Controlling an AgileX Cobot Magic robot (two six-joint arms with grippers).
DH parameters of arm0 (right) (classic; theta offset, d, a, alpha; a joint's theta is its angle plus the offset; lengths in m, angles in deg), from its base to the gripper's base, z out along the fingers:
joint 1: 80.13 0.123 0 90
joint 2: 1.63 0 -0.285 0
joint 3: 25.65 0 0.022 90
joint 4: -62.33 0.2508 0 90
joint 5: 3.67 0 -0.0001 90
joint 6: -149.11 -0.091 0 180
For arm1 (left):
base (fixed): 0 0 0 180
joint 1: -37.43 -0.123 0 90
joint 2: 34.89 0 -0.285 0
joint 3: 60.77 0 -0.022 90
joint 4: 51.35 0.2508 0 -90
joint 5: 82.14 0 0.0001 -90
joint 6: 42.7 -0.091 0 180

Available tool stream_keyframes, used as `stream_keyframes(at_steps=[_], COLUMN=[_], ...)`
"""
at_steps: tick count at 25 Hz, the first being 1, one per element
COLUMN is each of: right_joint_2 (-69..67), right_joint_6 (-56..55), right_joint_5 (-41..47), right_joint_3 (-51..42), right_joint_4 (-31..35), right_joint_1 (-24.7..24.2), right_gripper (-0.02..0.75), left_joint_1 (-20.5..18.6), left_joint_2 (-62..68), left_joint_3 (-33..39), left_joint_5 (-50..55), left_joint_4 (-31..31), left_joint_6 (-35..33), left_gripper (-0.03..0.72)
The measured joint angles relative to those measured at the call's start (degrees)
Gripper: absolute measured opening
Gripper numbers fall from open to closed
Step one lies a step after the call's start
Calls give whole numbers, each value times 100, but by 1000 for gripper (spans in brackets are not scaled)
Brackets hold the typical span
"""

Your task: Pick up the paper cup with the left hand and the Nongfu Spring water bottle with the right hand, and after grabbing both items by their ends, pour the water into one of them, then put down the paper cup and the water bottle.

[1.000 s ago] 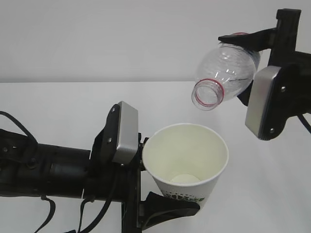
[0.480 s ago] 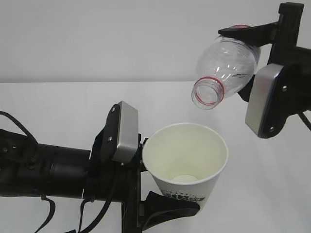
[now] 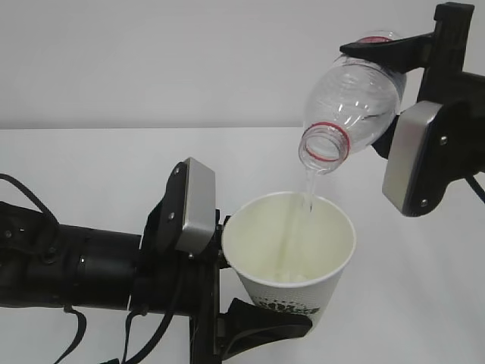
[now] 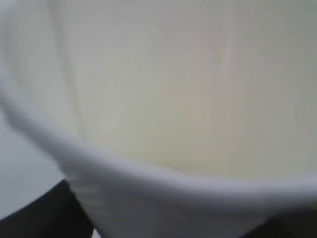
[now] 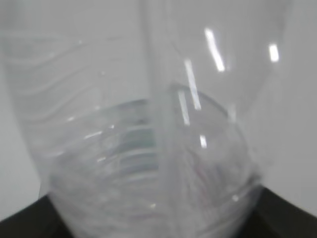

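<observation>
white table [image 3: 91, 167] below; left claw [image 3: 250, 303] holds paper cup [image 3: 292, 250], right claw [image 3: 390, 91] tips nongfu spring water bottle [image 3: 348, 106], water [image 3: 299, 220] streaming in; setting down remains

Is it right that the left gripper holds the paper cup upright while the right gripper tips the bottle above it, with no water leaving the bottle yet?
Not quite: the exterior view shows the water already streaming from the bottle into the paper cup. The rest stands.

The flat white matte tabletop [image 3: 91, 163] runs back to a pale grey wall [image 3: 151, 53] (the two meet in a straight horizontal line). No item visibly rests on the part of the surface in view.
</observation>
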State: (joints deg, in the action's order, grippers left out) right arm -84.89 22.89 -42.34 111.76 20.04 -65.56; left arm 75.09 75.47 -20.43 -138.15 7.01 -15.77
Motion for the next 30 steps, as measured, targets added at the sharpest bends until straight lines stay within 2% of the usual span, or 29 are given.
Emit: stream_keyframes(at_steps=[30], right_joint_2=[0], right_joint_6=[73], right_joint_5=[0], right_joint_3=[0], right_joint_4=[36], right_joint_1=[0], right_gripper=[463], left_joint_1=[0], left_joint_2=[0], left_joint_3=[0], left_joint_5=[15], left_joint_4=[278], left_joint_6=[310], left_gripper=[537])
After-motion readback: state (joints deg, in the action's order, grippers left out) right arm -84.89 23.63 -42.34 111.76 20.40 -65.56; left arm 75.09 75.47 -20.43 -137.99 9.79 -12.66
